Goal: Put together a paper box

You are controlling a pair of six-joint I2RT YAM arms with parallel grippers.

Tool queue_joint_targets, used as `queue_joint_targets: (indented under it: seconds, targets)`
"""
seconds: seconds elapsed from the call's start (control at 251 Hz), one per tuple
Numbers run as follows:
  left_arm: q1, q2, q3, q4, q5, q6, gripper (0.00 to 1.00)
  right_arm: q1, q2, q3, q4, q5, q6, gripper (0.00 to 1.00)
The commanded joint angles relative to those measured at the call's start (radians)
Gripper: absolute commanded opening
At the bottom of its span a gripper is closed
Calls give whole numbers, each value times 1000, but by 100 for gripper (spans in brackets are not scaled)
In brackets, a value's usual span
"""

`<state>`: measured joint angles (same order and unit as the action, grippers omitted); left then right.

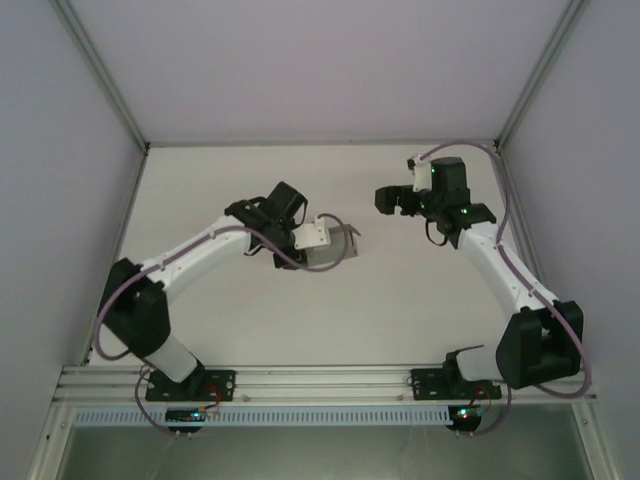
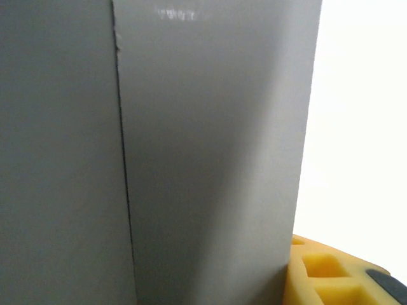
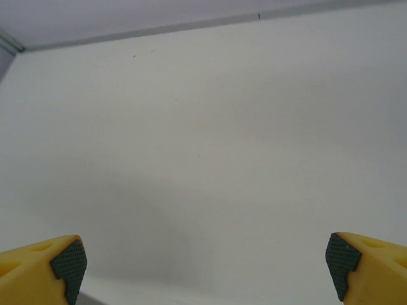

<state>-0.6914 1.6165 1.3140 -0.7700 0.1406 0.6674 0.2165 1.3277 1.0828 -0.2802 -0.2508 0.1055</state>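
The paper box (image 1: 338, 252) is a grey cardboard piece held just above the middle of the table. My left gripper (image 1: 318, 238) is shut on its left end. In the left wrist view the paper box (image 2: 203, 140) stands very close, with a dark crease running down its left part. One yellow finger (image 2: 331, 273) shows at its lower right edge, and the other finger is hidden behind the cardboard. My right gripper (image 1: 386, 198) hovers to the right and further back, apart from the box. In its own view the right gripper (image 3: 205, 267) is open, with bare table between the fingertips.
The white table (image 1: 300, 320) is enclosed by pale walls at the left, back and right. An aluminium rail (image 1: 320, 382) carrying both arm bases runs along the near edge.
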Motion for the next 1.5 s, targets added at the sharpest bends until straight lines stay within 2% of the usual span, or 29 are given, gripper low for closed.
queue_joint_targets:
  seconds: [0.0,0.152,0.291,0.471,0.583,0.73,0.814,1.042,1.157,1.241,1.493]
  targets:
    - [24,70,81,-152,68,-29,32,9,-39,-31,22,-28,-179,99]
    - [26,149,127,-171,52,-23,33,19,-38,-34,-6,-61,-208,99]
    - [27,200,150,-174,34,-29,40,36,-12,-18,-61,-130,-245,99]
    - [27,249,192,-194,25,-28,40,81,48,18,-111,-193,-273,97]
    - [26,251,190,-187,29,-17,43,91,103,23,-107,-275,-259,87]
    - [26,262,204,-189,30,-16,44,115,168,55,-148,-305,-272,68]
    - [27,265,210,-194,28,-17,43,135,192,73,-182,-314,-313,64]
    - [24,270,221,-202,23,-17,43,177,230,101,-219,-249,-345,50]
    - [22,272,227,-204,21,-17,44,193,251,132,-222,-242,-350,39]
    - [19,272,229,-200,22,-15,44,208,261,139,-223,-241,-354,35]
    - [17,273,234,-182,7,-30,44,246,275,174,-281,-172,-319,8]
